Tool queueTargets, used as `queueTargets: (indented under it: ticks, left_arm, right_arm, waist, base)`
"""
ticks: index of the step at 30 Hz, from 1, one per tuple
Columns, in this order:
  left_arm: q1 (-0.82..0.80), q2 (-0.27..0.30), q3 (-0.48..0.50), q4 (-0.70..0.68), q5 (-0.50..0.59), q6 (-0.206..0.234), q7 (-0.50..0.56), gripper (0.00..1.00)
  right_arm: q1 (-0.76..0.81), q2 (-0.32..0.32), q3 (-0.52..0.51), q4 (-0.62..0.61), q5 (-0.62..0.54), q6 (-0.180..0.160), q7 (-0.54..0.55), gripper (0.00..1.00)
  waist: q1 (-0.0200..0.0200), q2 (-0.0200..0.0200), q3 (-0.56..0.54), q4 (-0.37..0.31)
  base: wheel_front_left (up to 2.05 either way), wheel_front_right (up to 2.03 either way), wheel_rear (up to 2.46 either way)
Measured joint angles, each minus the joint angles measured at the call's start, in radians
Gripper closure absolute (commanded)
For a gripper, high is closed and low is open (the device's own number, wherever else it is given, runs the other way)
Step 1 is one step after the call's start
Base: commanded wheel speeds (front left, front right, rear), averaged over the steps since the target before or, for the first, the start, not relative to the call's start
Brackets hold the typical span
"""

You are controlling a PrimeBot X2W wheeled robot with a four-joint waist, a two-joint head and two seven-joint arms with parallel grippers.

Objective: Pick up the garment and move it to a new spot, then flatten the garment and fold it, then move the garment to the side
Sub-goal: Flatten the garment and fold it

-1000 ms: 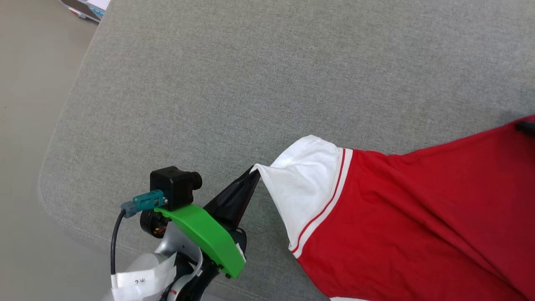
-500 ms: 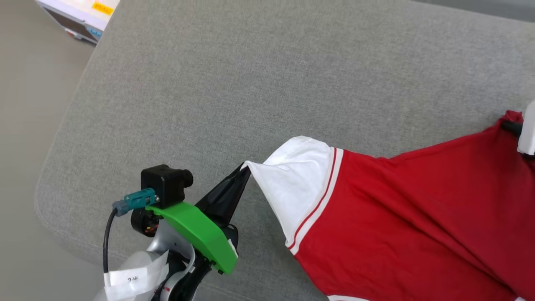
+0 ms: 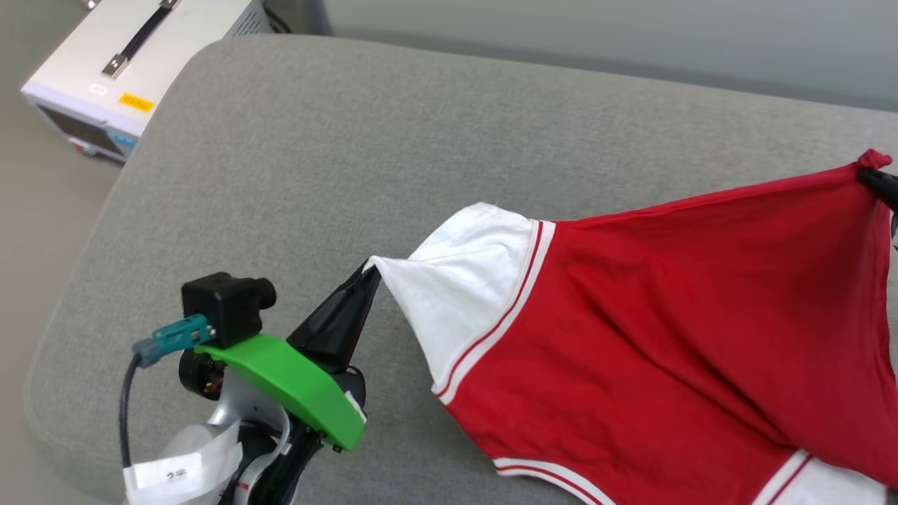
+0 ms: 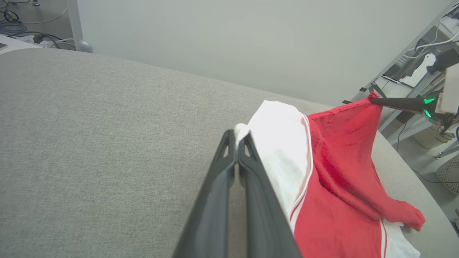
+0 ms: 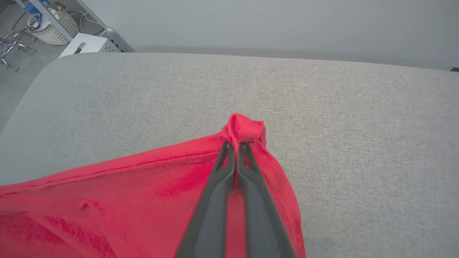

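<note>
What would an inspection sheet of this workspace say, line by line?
Surface: grey padded cushion, rounded corners.
Job's things: red shirt with white sleeve, stretched between both tools, lower part resting on cushion.
Clutter: nothing seen.
Tools: left tool shut on sleeve tip; right tool shut on a red corner.
Cables: dark cable at left wrist; floor cables.
Surroundings: white box on floor, basket, pale wall.

A wide grey woven-fabric cushion with rounded corners [image 3: 295, 175] carries a red jersey shirt with white sleeves and striped trim [image 3: 666, 337]. The shirt's lower folds rest toward the cushion's right side.
</note>
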Motion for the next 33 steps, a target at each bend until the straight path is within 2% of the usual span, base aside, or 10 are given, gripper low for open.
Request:
queueTargets:
  ticks: [1,8,20,31,33]
  left_arm:
    - [0.020,0.005,0.025,-0.030,-0.021,0.006,-0.003,1.00]
    - [0.012,0.053,0.089,-0.107,-0.012,0.047,-0.001,1.00]
    - [-0.205,0.134,0.193,-0.244,0.060,0.116,0.071,1.00]
    - [-0.415,0.173,0.249,-0.249,0.092,0.129,0.110,1.00]
    - [-0.463,0.201,0.249,-0.225,0.122,0.117,0.112,1.00]
  right_arm:
    - [0.025,-0.013,-0.015,-0.064,0.029,0.000,-0.007,1.00]
    - [0.055,-0.003,-0.087,-0.216,0.058,0.000,-0.003,1.00]
    - [0.054,0.046,-0.145,-0.382,0.086,0.000,0.016,1.00]
    - [-0.015,0.099,-0.189,-0.460,0.095,0.000,0.000,1.00]
    - [-0.046,0.103,-0.194,-0.471,0.093,0.000,-0.011,1.00]
  waist:
    - [0.0000,0.0001,-0.028,-0.025]
    - [0.0000,0.0000,-0.074,-0.093]
    - [0.0000,0.0000,-0.122,-0.197]
    - [0.0000,0.0000,-0.084,-0.242]
    - [0.0000,0.0000,-0.061,-0.246]
  base:
    - [0.00,0.00,0.00]
    - [0.00,0.00,0.00]
    - [0.00,0.00,0.00]
    - [0.00,0.00,0.00]
    - [0.00,0.00,0.00]
